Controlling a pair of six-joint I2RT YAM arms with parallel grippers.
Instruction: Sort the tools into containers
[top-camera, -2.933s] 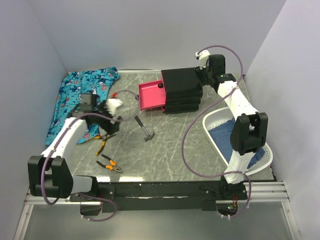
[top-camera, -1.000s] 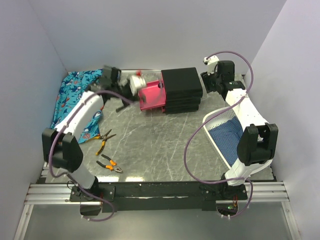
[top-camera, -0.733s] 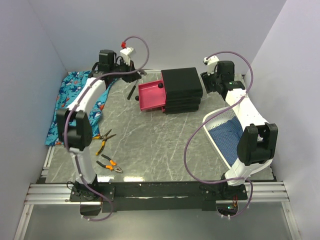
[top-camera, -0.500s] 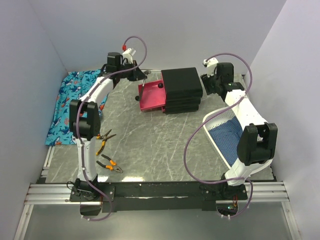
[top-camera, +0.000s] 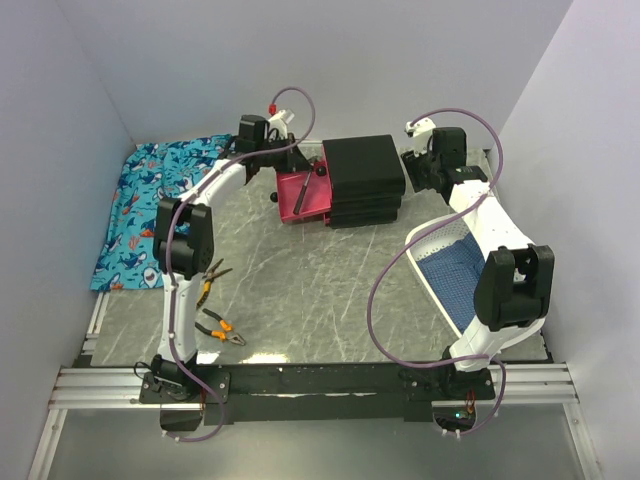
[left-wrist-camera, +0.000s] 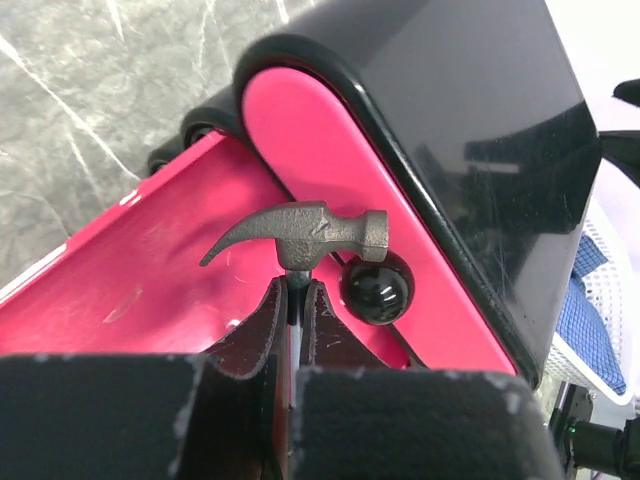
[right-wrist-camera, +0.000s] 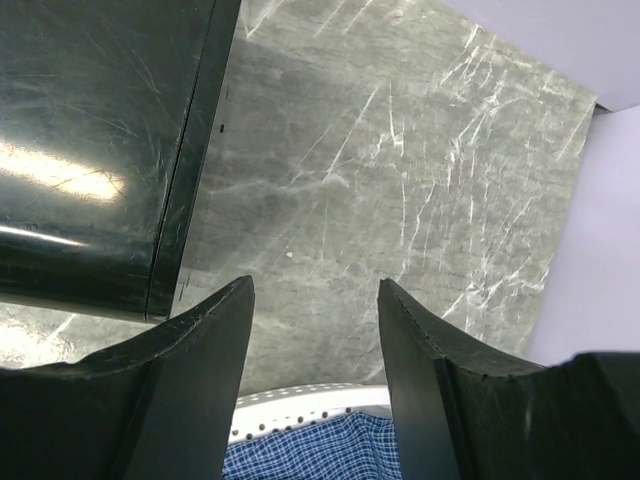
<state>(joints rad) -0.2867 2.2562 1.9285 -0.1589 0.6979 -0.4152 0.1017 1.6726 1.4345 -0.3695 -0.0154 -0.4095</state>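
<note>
Hammer (left-wrist-camera: 300, 235) is gripped by its shaft in the tightly closed left end effector (left-wrist-camera: 294, 295), with the head held over the open pink drawer (left-wrist-camera: 150, 260) at the left of the black cabinet (top-camera: 362, 165), just beside the drawer's knob (left-wrist-camera: 376, 286). At the cabinet's right, the right end effector (right-wrist-camera: 312, 330) is held open and empty. Pliers (top-camera: 218, 330) are seen on the desk (top-camera: 320, 290), well in front of the cabinet.

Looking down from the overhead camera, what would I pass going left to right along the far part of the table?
shark-patterned cloth → pink drawer → black cabinet → white basket
</note>
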